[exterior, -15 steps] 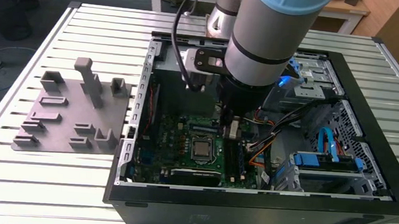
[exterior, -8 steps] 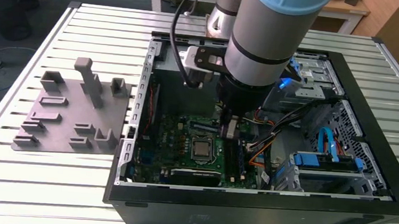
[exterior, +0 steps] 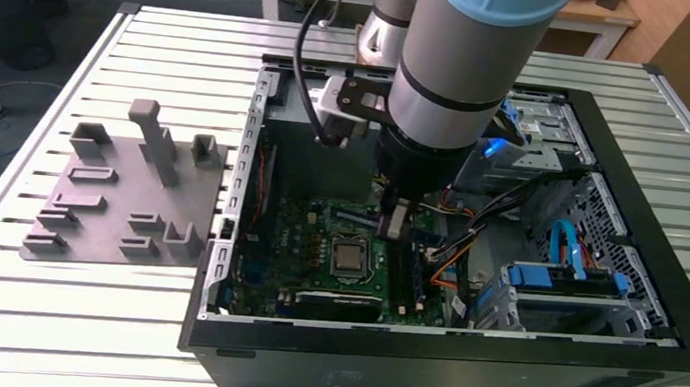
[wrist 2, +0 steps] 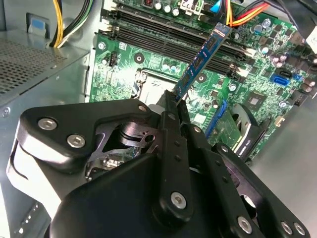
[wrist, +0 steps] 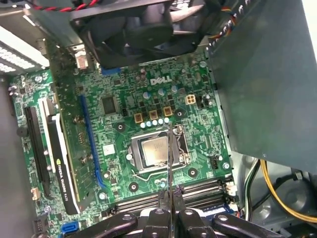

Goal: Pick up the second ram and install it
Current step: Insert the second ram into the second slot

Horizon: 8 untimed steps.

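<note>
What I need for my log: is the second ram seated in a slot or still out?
Out. In the second wrist view the end effector grips the second ram above the motherboard, clear of its slots.

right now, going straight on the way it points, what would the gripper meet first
Likely the memory slots beside the processor socket: the second ram, clamped in the gripper, leads and aims at them; depth unclear.

Plate point(exterior: 110, 203) at the exterior view's left of case point(exterior: 430, 371); second ram point(wrist 2: 203, 59) over mobo point(exterior: 298, 236) inside.

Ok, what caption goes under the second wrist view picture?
Gripper clamps the second ram over the green motherboard.
</note>
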Motion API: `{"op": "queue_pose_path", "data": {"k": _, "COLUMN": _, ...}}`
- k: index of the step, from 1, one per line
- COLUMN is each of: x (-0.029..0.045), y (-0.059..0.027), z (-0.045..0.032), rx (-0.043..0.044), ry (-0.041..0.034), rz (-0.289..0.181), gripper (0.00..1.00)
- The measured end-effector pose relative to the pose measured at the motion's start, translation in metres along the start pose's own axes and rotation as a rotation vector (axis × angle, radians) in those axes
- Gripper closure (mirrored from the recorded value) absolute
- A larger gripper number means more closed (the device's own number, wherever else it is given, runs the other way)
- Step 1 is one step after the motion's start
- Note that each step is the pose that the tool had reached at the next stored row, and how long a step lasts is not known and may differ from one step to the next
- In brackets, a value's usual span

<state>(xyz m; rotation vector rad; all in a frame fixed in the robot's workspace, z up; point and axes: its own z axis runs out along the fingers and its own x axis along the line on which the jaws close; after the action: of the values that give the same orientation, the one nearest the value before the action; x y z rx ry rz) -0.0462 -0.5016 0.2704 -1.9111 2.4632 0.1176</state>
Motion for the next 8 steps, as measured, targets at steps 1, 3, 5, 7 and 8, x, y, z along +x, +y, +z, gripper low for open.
{"op": "queue_pose_path", "data": {"k": 1, "x": 0.0, "y": 0.0, "z": 0.0, "rx": 0.0005, "ry": -0.0003, "rz": 0.008, "gripper": 0.86}}
{"op": "queue_pose_path", "data": {"k": 3, "x": 0.0, "y": 0.0, "z": 0.0, "rx": 0.0015, "ry": -0.0011, "rz": 0.024, "gripper": 0.86}}
{"op": "queue_pose_path", "data": {"k": 5, "x": 0.0, "y": 0.0, "z": 0.0, "rx": 0.0025, "ry": -0.0018, "rz": 0.039, "gripper": 0.86}}
{"op": "queue_pose_path", "data": {"k": 7, "x": 0.0, "y": 0.0, "z": 0.0, "rx": 0.0034, "ry": -0.0025, "rz": 0.055, "gripper": 0.86}}
{"op": "queue_pose_path", "data": {"k": 8, "x": 0.0, "y": 0.0, "z": 0.0, "rx": 0.004, "ry": -0.0029, "rz": 0.063, "gripper": 0.86}}
